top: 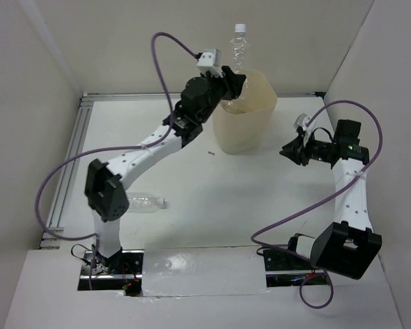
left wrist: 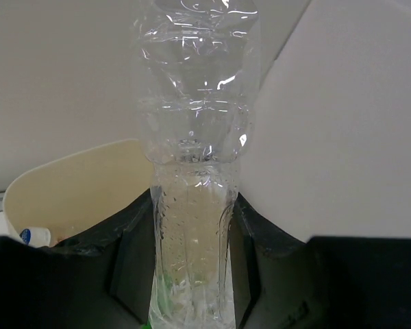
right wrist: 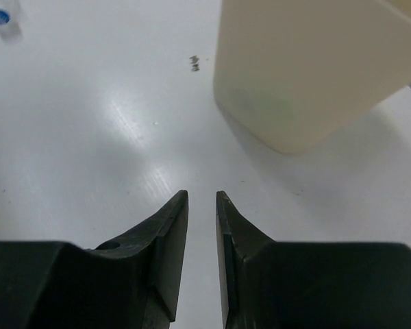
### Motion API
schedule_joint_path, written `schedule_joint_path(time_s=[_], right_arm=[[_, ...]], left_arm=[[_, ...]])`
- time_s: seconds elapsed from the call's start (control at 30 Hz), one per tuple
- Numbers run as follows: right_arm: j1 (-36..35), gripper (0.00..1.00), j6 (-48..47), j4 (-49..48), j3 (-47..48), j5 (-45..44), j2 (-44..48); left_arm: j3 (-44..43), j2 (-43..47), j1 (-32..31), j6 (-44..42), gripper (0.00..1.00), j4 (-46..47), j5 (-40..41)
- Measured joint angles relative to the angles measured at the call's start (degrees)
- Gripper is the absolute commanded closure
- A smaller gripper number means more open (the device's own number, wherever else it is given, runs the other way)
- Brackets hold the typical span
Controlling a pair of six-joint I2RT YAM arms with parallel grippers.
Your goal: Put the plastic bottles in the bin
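A clear plastic bottle (top: 239,49) with a white cap stands upright in my left gripper (top: 234,83), which is shut on its lower body just above the near-left rim of the bin (top: 245,123). In the left wrist view the bottle (left wrist: 192,103) fills the space between the black fingers (left wrist: 133,240), and the cream bin (left wrist: 82,171) lies below with a capped bottle end (left wrist: 34,236) inside. A second clear bottle (top: 144,203) lies on the table by the left arm. My right gripper (top: 288,152) hangs right of the bin, its jaws slightly apart and empty.
The right wrist view has the bin's wall (right wrist: 308,68) ahead to the right and the lying bottle's end (right wrist: 1,17) at far left, beyond my gripper (right wrist: 202,195). White walls enclose the table; an aluminium rail (top: 72,157) runs along its left edge.
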State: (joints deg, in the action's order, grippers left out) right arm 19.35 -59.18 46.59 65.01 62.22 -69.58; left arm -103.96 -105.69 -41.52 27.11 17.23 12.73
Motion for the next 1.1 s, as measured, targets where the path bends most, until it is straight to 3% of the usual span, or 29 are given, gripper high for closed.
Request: schedule_joint_path(time_s=[0.07, 0.1, 0.17, 0.2, 0.23, 0.27, 0.3, 0.43, 0.57, 0.6, 0.63, 0.7, 0.83, 1.0, 1.1], right_arm=[[-0.3, 0.65, -5.0, 3.7, -1.9, 0.5, 1.1], [-0.4, 0.57, -7.2, 5.3, -3.0, 0.7, 1.6], [-0.8, 0.38, -10.6, 8.2, -4.9, 1.1, 1.9], [-1.0, 0.27, -11.9, 9.2, -5.6, 1.2, 2.0], [-1.5, 0.1, -13.4, 10.1, -6.3, 1.3, 2.1], [-1.9, 0.07, -14.3, 10.8, -6.8, 1.4, 2.3], [-2.4, 0.05, -15.8, 11.0, -7.4, 1.5, 2.6], [-6.4, 0.0, -21.9, 11.4, -8.8, 1.9, 4.8], [-18.1, 0.02, -24.4, 7.8, -10.9, 0.6, 6.2], [-22.8, 0.04, -22.9, 5.4, -11.7, -1.4, 6.2], [-27.9, 0.07, -21.0, 2.4, -12.6, -3.3, 6.0], [-40.1, 0.07, -15.7, -5.7, -14.5, -10.0, 5.4], [-62.1, 0.08, -0.7, -21.3, -15.3, -20.7, -2.1], [-73.5, 0.04, 15.7, -32.9, -8.4, -29.2, -17.8], [-77.5, 0.04, 24.1, -37.8, 0.1, -33.9, -28.0]], left_arm=[[-5.3, -6.8, -0.3, -1.3, 0.69, 1.1, 2.4], [-8.5, -10.3, -0.4, -2.0, 0.56, 1.2, 3.7], [-14.3, -16.1, -0.8, -3.8, 0.41, 0.4, 6.0], [-17.2, -18.8, -1.0, -4.8, 0.29, -0.1, 6.8], [-18.9, -20.6, -1.1, -5.8, 0.16, -0.9, 7.5], [-19.7, -21.6, -1.3, -6.9, 0.03, -1.6, 8.2], [-19.9, -21.8, -1.5, -7.7, 0.0, -2.3, 8.5], [-19.6, -20.5, -1.7, -10.5, 0.0, -3.1, 8.7], [-11.3, -10.3, -1.8, -12.1, 0.0, -4.9, 8.0], [-7.5, -6.1, -1.8, -12.2, 0.0, -5.3, 8.0], [0.5, 3.7, -1.8, -12.1, 0.0, -7.3, 8.5], [6.9, 11.1, -1.9, -11.9, 0.0, -6.1, 8.9], [33.6, 42.5, -2.1, -10.6, 0.0, -9.3, 13.4], [46.5, 68.4, -2.2, -8.1, 0.0, -17.2, 16.8], [48.5, 75.9, -2.2, -6.0, 0.0, -22.0, 17.2]])
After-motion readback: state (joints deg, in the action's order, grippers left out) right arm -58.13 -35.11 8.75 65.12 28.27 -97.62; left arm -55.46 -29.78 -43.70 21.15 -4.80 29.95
